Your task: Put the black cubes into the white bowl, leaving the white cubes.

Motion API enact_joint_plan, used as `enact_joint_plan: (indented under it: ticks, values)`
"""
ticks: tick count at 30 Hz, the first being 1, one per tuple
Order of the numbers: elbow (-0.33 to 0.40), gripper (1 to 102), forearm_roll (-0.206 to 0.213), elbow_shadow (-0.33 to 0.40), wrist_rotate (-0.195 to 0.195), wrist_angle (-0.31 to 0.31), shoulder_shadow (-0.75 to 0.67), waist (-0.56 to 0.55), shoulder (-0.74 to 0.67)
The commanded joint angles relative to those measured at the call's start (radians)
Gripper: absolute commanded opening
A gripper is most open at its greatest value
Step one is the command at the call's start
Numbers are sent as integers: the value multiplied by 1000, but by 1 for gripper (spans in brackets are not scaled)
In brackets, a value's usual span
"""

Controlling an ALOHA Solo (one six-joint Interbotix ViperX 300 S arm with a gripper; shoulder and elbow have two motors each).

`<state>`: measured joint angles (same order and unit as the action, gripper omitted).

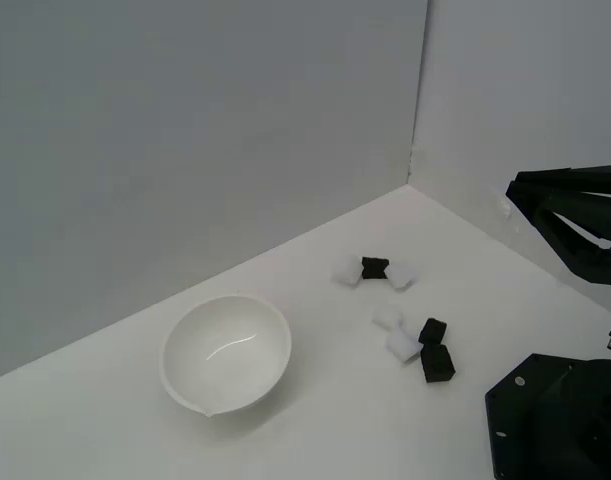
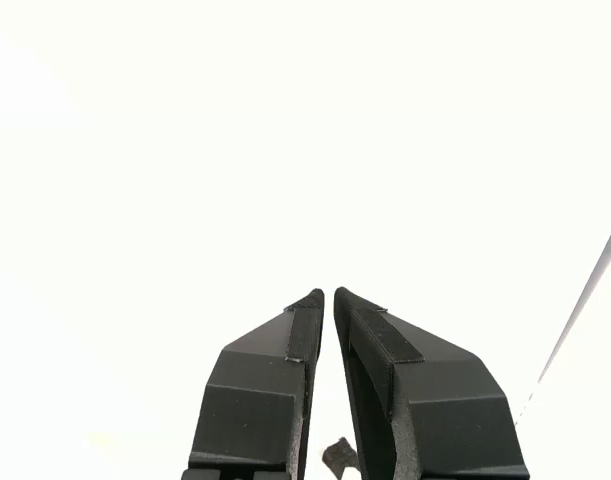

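Observation:
The white bowl (image 1: 225, 352) sits empty on the white surface at the exterior view's left. Three black cubes lie to its right: one (image 1: 374, 268) farther back between two white cubes (image 1: 348, 274) (image 1: 401, 277), and two (image 1: 432, 331) (image 1: 437, 363) close together nearer the front. Two more white cubes (image 1: 387, 318) (image 1: 403, 346) lie just beside that pair. In the wrist view my gripper (image 2: 329, 295) is shut with its fingertips nearly touching and nothing between them; bright white shows beyond it, with part of a black cube at the bottom, but no bowl.
The black arm (image 1: 575, 215) reaches in high at the exterior view's right edge, above its base (image 1: 555, 420) at the lower right. Two grey walls meet in a corner (image 1: 413, 160) behind the cubes.

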<state>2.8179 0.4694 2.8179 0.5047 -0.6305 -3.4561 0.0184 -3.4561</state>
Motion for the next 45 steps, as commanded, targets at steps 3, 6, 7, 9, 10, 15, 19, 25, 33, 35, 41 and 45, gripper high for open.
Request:
enact_joint_plan:
  ticks: [3,6,7,9,10,15,19,25,33,35,41,45]
  values:
    - [-25,4,3,-28,14,2,-17,11,-15]
    - [-34,4,-2,-41,14,2,-12,11,-12]
    - [-40,4,-2,-44,14,2,-8,12,-9]
    - [-49,4,0,-54,14,3,9,18,8]
    - [-54,4,-2,-57,14,3,21,23,20]
    - [-78,4,0,-83,14,2,109,40,109]
    - [-110,4,-2,-115,6,2,198,40,196]
    - [-206,4,-2,-212,3,-48,391,44,393]
    - [-318,4,0,-321,-11,-264,646,46,644]
    - [-327,4,-2,-328,-31,-288,680,46,680]
    - [-327,4,-2,-328,-60,-342,765,48,765]
    - [-336,4,-2,-339,-60,-371,810,48,808]
